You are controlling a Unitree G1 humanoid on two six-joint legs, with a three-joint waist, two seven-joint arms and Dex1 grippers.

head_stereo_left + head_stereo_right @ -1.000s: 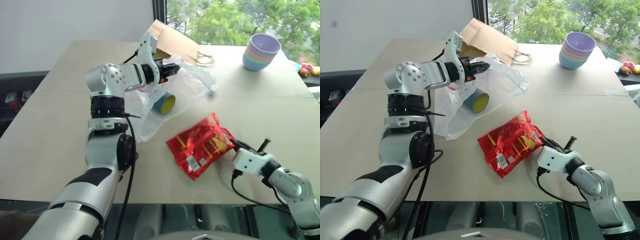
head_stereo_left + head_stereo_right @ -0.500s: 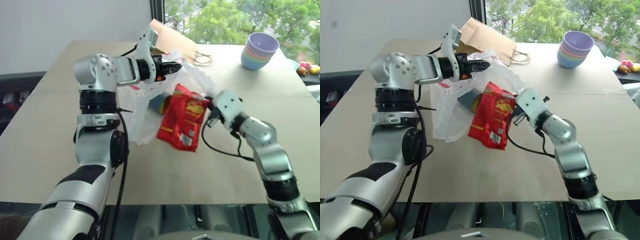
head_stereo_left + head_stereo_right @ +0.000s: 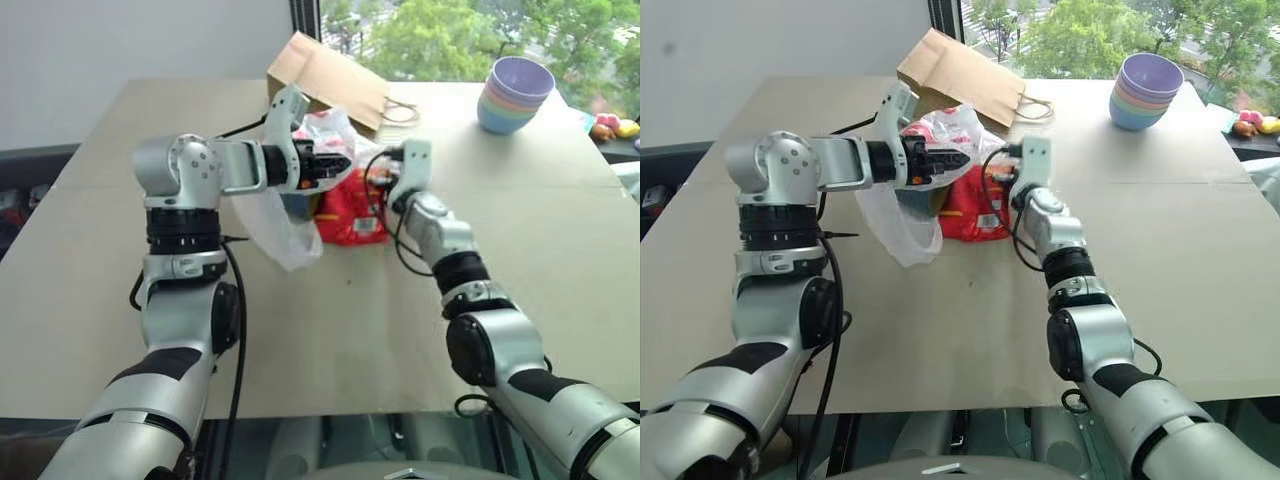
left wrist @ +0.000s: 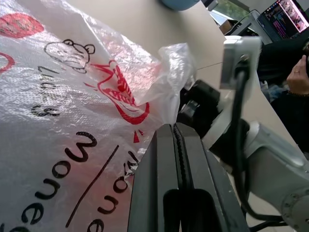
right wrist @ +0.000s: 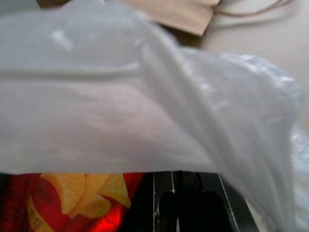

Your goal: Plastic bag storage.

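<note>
The plastic bag (image 3: 283,222), thin white film with red print, hangs from my left gripper (image 3: 345,160), which is shut on its upper edge above the table. In the left wrist view the black fingers (image 4: 170,159) pinch the printed film (image 4: 72,121). My right gripper (image 3: 373,188) is shut on a shiny red snack packet (image 3: 352,212) and holds it against the bag's open side, just below the left gripper. From the right wrist, bag film (image 5: 145,111) drapes over the packet (image 5: 72,203).
A brown paper bag (image 3: 330,72) lies behind the plastic bag. Stacked pastel bowls (image 3: 514,92) stand at the far right of the table (image 3: 420,350). Something blue (image 3: 296,205) shows through the film. A person's hand (image 4: 298,77) appears in the left wrist view.
My right arm swung forward and to the left, lifting the red packet off the table and turning it up to the bag's mouth. My left gripper drew back a little, still gripping the bag.
</note>
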